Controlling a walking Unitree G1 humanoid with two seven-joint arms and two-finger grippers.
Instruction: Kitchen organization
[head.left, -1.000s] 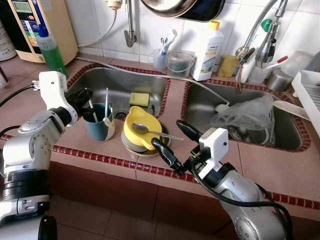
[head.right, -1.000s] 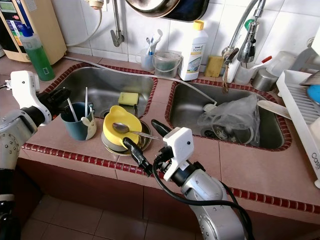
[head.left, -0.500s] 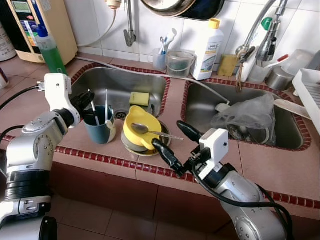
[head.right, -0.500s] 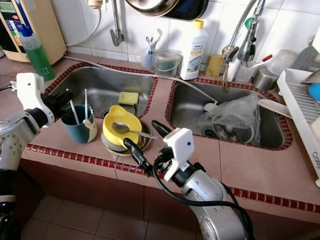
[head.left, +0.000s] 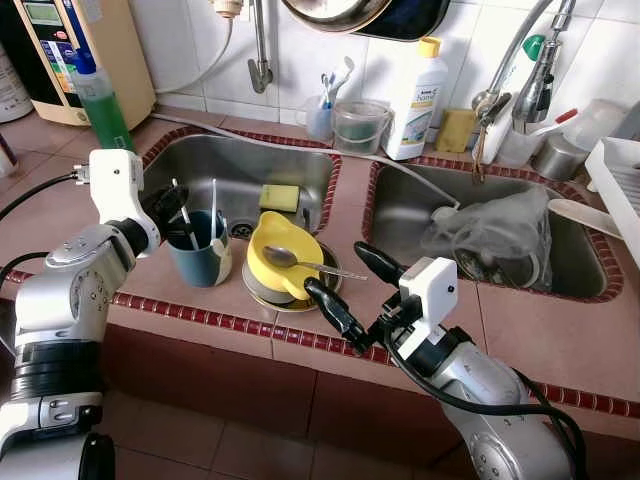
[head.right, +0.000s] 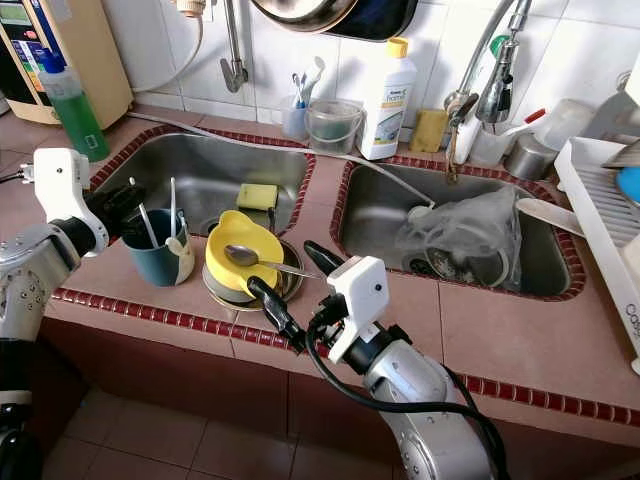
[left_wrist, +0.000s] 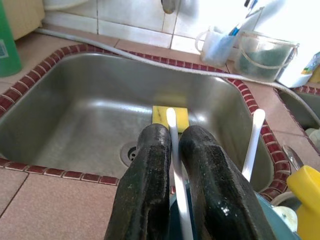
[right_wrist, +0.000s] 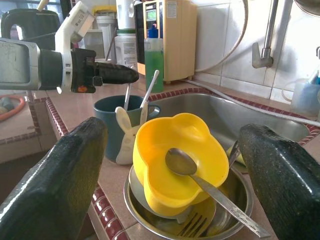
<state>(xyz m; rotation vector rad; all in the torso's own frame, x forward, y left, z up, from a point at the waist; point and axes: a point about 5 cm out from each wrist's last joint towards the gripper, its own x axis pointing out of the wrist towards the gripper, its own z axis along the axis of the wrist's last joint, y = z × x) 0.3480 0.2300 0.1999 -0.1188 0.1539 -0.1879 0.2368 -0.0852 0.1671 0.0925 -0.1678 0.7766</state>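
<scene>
Teal ceramic mug (head.left: 196, 258) with a small white rabbit figure on its side is seen on the tiled counter (head.left: 560, 330), at the front rim of the left stainless sink (head.left: 240, 172). Two thin white stick utensils stand in it. One white stick (left_wrist: 176, 165) is pinched between the nearly closed fingers of the left tool (left_wrist: 176, 165), just above the mug mouth; the other white stick (left_wrist: 251, 145) leans free beside it. Just beside the mug, a yellow flower-shaped plastic bowl (head.left: 282, 257) is stacked in a shallow steel bowl (right_wrist: 235, 200), with a metal spoon (head.left: 300, 262) lying across it. The right tool (head.left: 345, 285) is held wide open and empty, close to the right of the bowls. A yellow sponge (head.left: 278, 197) lies in the left sink.
</scene>
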